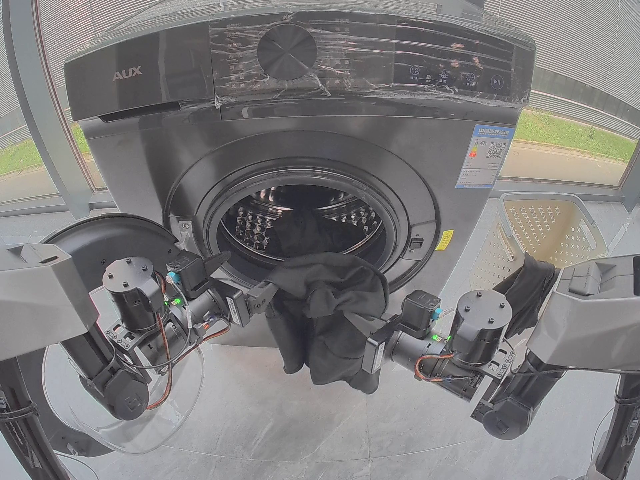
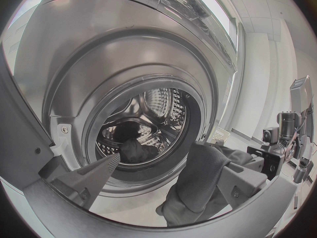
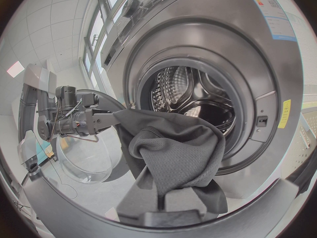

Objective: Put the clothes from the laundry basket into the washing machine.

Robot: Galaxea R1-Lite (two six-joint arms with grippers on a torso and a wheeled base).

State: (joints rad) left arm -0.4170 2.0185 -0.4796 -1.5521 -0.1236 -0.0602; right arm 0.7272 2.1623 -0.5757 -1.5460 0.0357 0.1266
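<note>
Dark garment (image 1: 327,301): is hanging before the open mouth of the washing machine (image 1: 153,161), with its lower part dangling toward the floor.
Right claw (image 3: 162,190): is reaching in level from the right and clamping the garment's fold.
Left claw (image 1: 248,275): is reaching from the left with its fingers (image 2: 99,172) spread apart, one touching the garment's edge.
Laundry basket (image 1: 553,228): is standing right of the machine.

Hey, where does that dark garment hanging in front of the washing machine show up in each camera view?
Head view: the dark garment hangs at centre, below the drum opening, between left gripper and right gripper.
Left wrist view: dark garment draped over the left gripper's finger, beside the drum opening.
Right wrist view: dark garment clamped in the right gripper, before the drum opening.
Shared landmark: the drum opening.
</note>
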